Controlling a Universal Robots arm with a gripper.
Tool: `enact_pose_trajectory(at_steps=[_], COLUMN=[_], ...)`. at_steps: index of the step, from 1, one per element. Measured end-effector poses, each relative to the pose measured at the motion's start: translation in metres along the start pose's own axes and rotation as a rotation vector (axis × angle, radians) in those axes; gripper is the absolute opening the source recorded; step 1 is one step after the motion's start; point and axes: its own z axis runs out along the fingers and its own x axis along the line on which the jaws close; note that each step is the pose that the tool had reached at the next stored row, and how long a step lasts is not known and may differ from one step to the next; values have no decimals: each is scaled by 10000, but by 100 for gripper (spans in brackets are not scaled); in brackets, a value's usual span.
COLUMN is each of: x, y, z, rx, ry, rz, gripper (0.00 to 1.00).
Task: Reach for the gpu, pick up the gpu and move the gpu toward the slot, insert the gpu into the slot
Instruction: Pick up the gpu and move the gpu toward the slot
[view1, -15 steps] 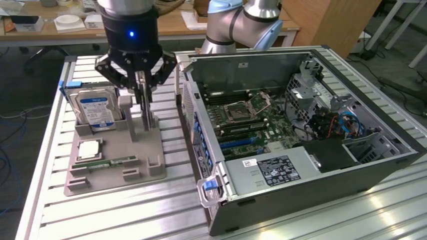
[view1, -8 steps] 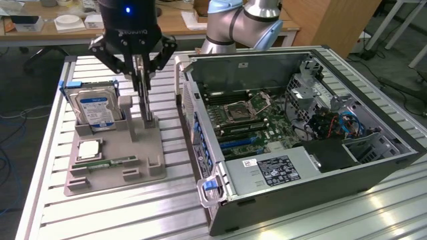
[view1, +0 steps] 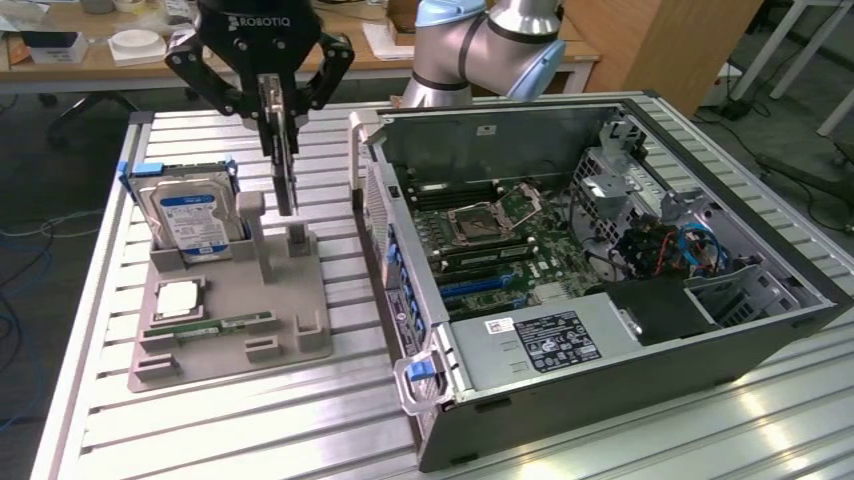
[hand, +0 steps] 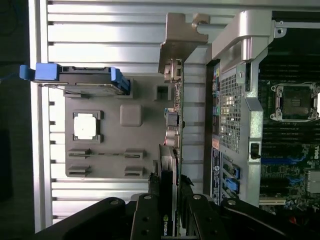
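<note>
The gpu (view1: 283, 175) hangs above the holder (view1: 300, 320) — at the exterior view's left of the case (view1: 641, 380).

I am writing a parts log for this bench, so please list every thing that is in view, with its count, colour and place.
gpu: 1, dark, hanging upright above the tray
hard drive: 1, silver with blue label, standing in the tray's rear holder
processor chip: 1, silver, flat on the tray
memory stick: 1, green, lying in the tray
tray: 1, grey, on the table, the exterior view's left
computer case: 1, dark, open, the exterior view's right
motherboard: 1, green, inside the case
table: 1, silver, slatted, under everything
arm: 1, silver and pale blue, behind the case
gripper: 1, black, shut on the gpu
</note>
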Motion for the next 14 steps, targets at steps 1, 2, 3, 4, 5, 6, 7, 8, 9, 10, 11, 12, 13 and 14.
enact_pose_trajectory(at_steps=[1, 2, 3, 4, 5, 6, 7, 8, 9, 10, 11, 12, 13, 14], x=[0, -6, -15, -22, -33, -49, -71, -97, -126, -153, -185, -217, -252, -286], y=[0, 0, 0, 0, 0, 1, 1, 1, 2, 2, 2, 2, 2, 3], z=[0, 1, 1, 2, 3, 3, 3, 4, 5, 5, 6, 6, 7, 7], rx=[1, 0, 2, 1, 1, 1, 2, 2, 1, 1, 0, 2, 2, 1], ry=[-1, -2, 0, -1, -1, -1, -1, -1, -2, -1, -2, -1, -1, 0], rz=[0, -2, -1, 0, 0, 0, 1, 0, 1, 1, 0, 0, -1, 0], gripper=[26, 26, 26, 26, 26, 26, 26, 26, 26, 26, 26, 26, 26, 26])
